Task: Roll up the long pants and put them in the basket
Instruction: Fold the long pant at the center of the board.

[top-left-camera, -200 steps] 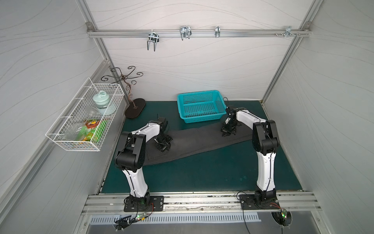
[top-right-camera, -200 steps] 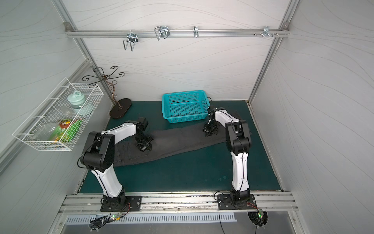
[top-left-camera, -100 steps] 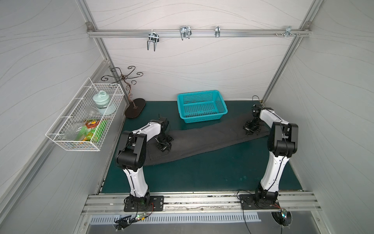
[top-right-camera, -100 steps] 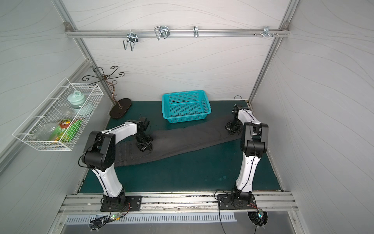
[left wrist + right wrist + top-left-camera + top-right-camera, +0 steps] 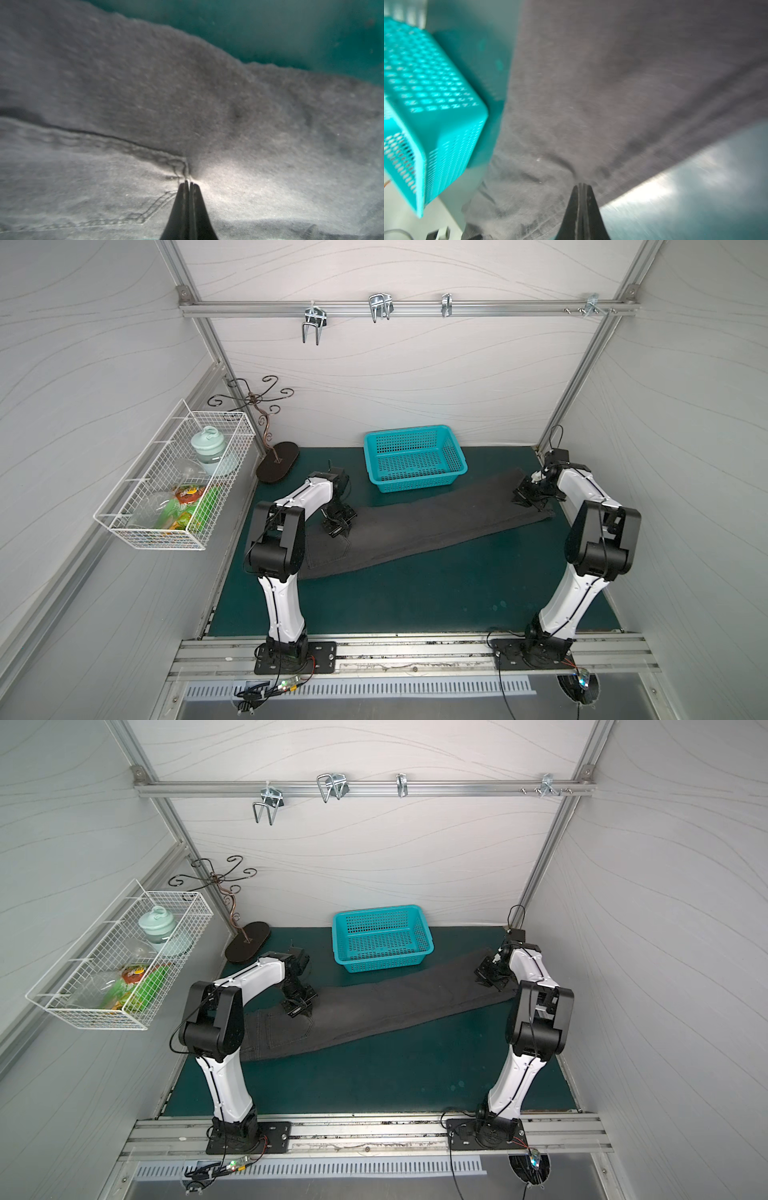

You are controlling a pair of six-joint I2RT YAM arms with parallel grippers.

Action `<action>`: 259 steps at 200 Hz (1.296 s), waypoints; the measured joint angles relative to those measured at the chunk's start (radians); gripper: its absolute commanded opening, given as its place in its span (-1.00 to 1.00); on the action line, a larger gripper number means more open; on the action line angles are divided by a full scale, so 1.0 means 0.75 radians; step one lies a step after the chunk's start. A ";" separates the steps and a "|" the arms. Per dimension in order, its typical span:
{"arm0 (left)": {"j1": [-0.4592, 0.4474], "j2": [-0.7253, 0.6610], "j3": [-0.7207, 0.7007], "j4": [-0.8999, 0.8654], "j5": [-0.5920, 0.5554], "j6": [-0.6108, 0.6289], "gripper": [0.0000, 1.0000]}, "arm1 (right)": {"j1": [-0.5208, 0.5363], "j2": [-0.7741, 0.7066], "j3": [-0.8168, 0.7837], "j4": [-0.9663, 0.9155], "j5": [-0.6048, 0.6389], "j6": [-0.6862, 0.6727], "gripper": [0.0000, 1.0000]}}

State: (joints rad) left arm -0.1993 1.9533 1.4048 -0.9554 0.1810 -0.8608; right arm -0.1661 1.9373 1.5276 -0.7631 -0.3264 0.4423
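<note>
The long pants (image 5: 415, 526) (image 5: 386, 1006) lie stretched out flat on the green mat, waist end at the left, leg ends at the right near the wall. My left gripper (image 5: 337, 526) (image 5: 297, 1007) is down on the seat area by a back pocket. In the left wrist view it (image 5: 188, 182) is shut, with a seam puckered into its tips. My right gripper (image 5: 524, 499) (image 5: 488, 979) sits at the leg end. The right wrist view shows it (image 5: 582, 185) shut above the grey cloth (image 5: 591, 93).
A teal plastic basket (image 5: 415, 485) (image 5: 382, 965) (image 5: 436, 124) stands just behind the pants' middle. At the back left is a dark-based metal stand (image 5: 277, 466). A white wire basket (image 5: 166, 506) with bottles and packets hangs on the left wall. Green mat (image 5: 415, 601) lies in front.
My right gripper has travelled right toward the wall, passing over the leg, and the pants lie about as before. The left gripper has stayed in place.
</note>
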 measured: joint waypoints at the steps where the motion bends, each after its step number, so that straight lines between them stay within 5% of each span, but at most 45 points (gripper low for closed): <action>1: -0.001 0.000 -0.001 0.001 0.001 -0.002 -1.00 | 0.001 0.002 0.001 0.000 -0.002 -0.001 -1.00; 57: -0.039 0.000 -0.106 0.064 0.060 -0.033 -1.00 | 0.017 0.186 0.125 -0.011 -0.014 -0.004 -1.00; 152: -0.028 -0.038 -0.191 0.094 0.090 0.062 -1.00 | -0.099 0.353 0.243 -0.142 0.216 0.033 -0.85; 223: 0.091 0.071 0.035 -0.125 -0.012 0.250 -1.00 | -0.104 0.241 0.077 -0.160 0.287 0.049 -0.87; 240: 0.138 0.108 0.135 -0.178 -0.084 0.299 -1.00 | -0.111 0.193 0.015 -0.168 0.327 0.055 -0.63; 259: 0.175 0.124 0.222 -0.215 -0.128 0.333 -1.00 | -0.122 0.138 -0.040 -0.170 0.347 0.044 -0.07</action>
State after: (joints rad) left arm -0.0677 2.0460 1.5711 -1.1164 0.0849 -0.6109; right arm -0.2573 2.0411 1.4975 -0.8909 -0.0662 0.4755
